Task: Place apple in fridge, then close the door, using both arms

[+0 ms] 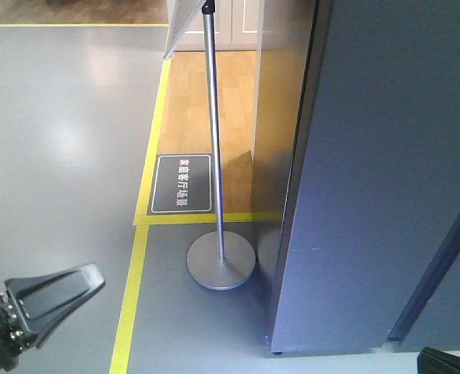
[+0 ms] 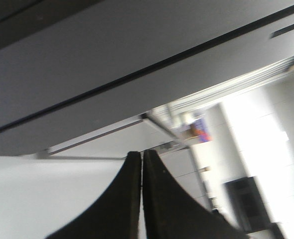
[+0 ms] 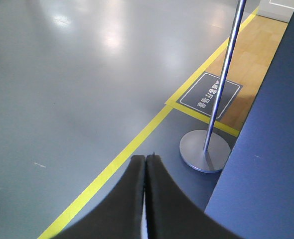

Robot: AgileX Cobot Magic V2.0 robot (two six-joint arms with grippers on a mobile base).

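Right claw [image 3: 145, 160] beside fridge [image 3: 266, 164]

Left gripper [image 2: 142, 157]: I see my two dark fingers pressed together, tips meeting, nothing between them.
Above the tips: a grey panel [image 2: 112, 55] crossed by a dark diagonal seam; I cannot tell what it belongs to.
Right side: bright, blurred room, with a dark boxy shape [image 2: 249, 201] low down.

A tall dark-grey fridge [image 1: 370, 179] stands upright on the grey floor. Its door [image 1: 448, 257] appears shut. No apple shows.
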